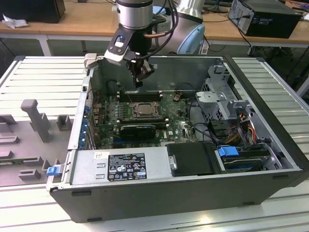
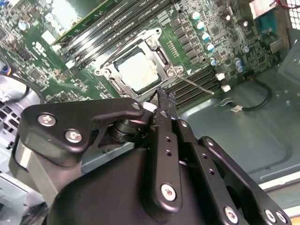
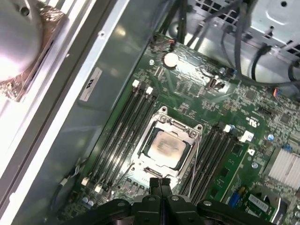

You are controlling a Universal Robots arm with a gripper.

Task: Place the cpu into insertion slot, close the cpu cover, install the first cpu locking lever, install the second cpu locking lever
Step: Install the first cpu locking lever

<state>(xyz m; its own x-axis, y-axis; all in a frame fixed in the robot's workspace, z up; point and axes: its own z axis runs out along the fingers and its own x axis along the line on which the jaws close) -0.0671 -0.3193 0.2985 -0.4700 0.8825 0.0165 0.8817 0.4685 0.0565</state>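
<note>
Cpu: the cpu [image 3: 165, 146] lies flat in the insertion slot [image 3: 140, 161], its pale metal top facing up; I see it in both wrist views [image 2: 137, 70].
Cpu cover: the cpu cover [image 3: 185, 133] lies down around the chip, and its cut-out leaves the chip's top bare.
Lever: one thin wire lever [image 2: 197, 85] stands out from the slot's edge and slants across the black memory slots [image 2: 199, 82] beside it.
Board: the green motherboard [image 3: 243, 154] rings the slot, with more long black memory slots [image 3: 126, 122] on the slot's other side.
My claw: my claw [image 3: 160, 180] has its fingers pressed together with nothing between them. In the exterior view it [image 1: 139, 83] hangs in the air over the board, near the slot and touching nothing.
Case: the open computer case [image 1: 193, 193] holds the board and lies on the slatted worktop [image 1: 43, 77].
Beside the case: grey fixtures [image 1: 36, 121] stand on the worktop at the exterior view's left, well apart from my claw.
</note>
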